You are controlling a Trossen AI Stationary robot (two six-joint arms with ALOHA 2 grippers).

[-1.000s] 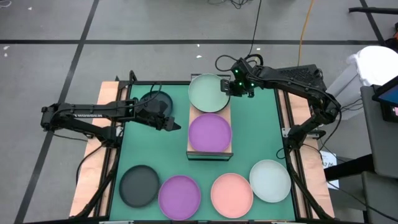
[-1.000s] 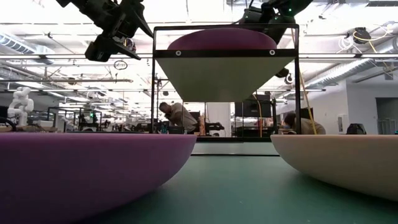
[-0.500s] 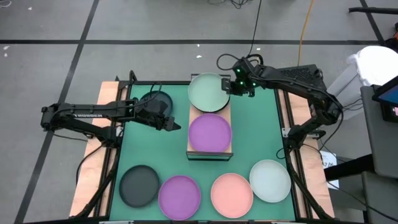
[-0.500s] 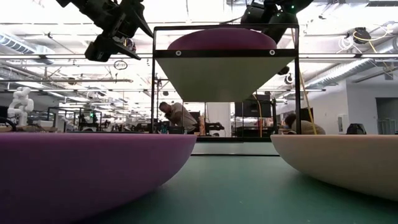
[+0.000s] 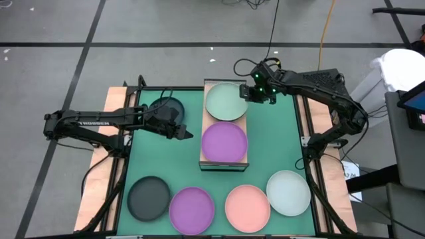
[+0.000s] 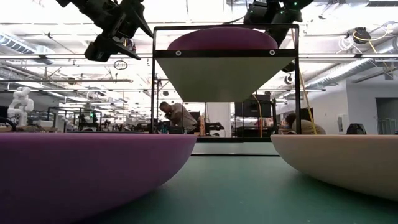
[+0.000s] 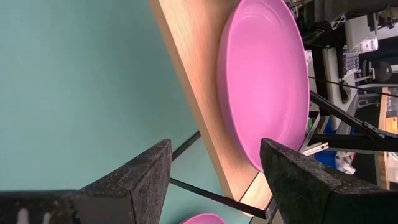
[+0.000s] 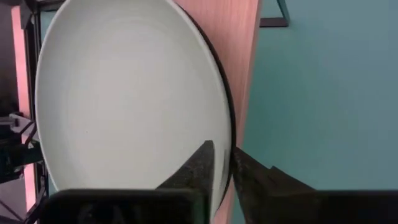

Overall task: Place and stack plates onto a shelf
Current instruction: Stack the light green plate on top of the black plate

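Note:
The wooden shelf [image 5: 240,125] stands mid-table on the green mat. A purple plate [image 5: 224,141] lies on its near half and also shows in the left wrist view [image 7: 264,81]. My right gripper [image 5: 251,93] is letting go of a pale green plate [image 5: 226,101] over the shelf's far half; a dark edge [image 8: 227,112] shows under its rim. My left gripper [image 5: 183,132] is open and empty above the mat left of the shelf, beside a dark grey plate [image 5: 166,109]. Dark grey [image 5: 149,197], purple [image 5: 192,207], pink [image 5: 247,207] and whitish-blue [image 5: 288,192] plates lie along the near edge. My right gripper straddles the pale green plate's rim [image 8: 222,158] on the side toward the table's right edge. One finger [image 8: 200,167] lies over the plate's inside and the other [image 8: 250,174] outside the rim. The fingers come from the table's right side. Whether the plate rests on the shelf, I cannot tell.
The shelf has a black metal frame [image 6: 153,81] that lifts it above the mat. Wooden table margins [image 5: 113,106] flank the mat. In the low view the near purple plate [image 6: 93,168] and the pink plate [image 6: 342,162] fill the foreground; people sit in the room behind.
My right gripper has gone a little toward the table's right edge, drawing the pale green plate with it. The plate overhung the shelf's far left corner before and now lies squarely over the shelf's far half.

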